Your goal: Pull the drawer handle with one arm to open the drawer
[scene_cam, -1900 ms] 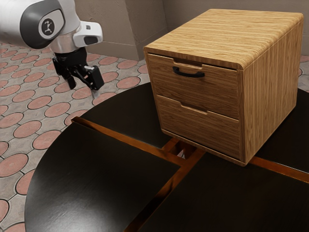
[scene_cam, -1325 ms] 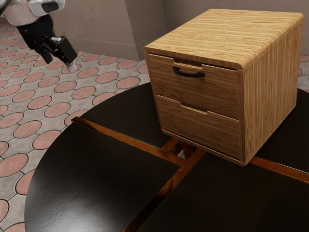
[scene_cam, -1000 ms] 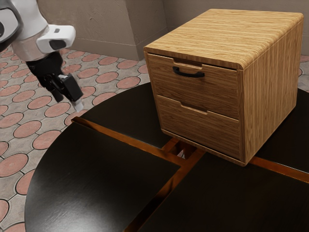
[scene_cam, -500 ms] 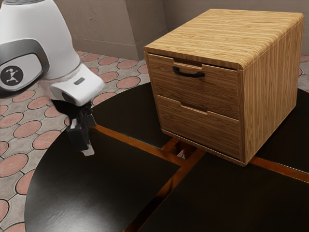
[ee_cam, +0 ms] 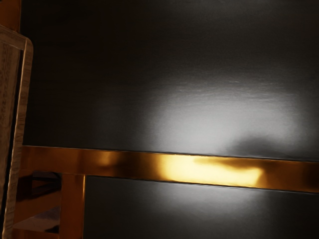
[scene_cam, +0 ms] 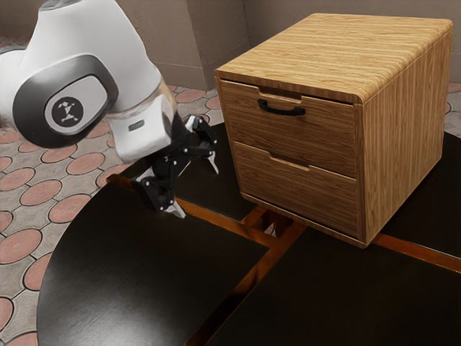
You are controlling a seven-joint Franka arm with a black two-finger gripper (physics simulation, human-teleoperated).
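Hanging low over the black table (scene_cam: 144, 277) with gripper (scene_cam: 193, 184) spread wide, apparently pinching nothing, well apart from the top drawer (scene_cam: 310, 143) and its handle (scene_cam: 281, 110).

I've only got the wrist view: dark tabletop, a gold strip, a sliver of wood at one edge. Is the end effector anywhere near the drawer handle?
Observer: No. In the exterior view the end effector hangs low over the table, apart from the cabinet. It is lower than the black handle and to the exterior view's left of it.
Operator: Which drawer carries that handle?
Observer: The top drawer. Its front sits flush with the cabinet, so it is shut.
Operator: Is the end effector open?
Observer: Yes, it is open, with nothing held in it.
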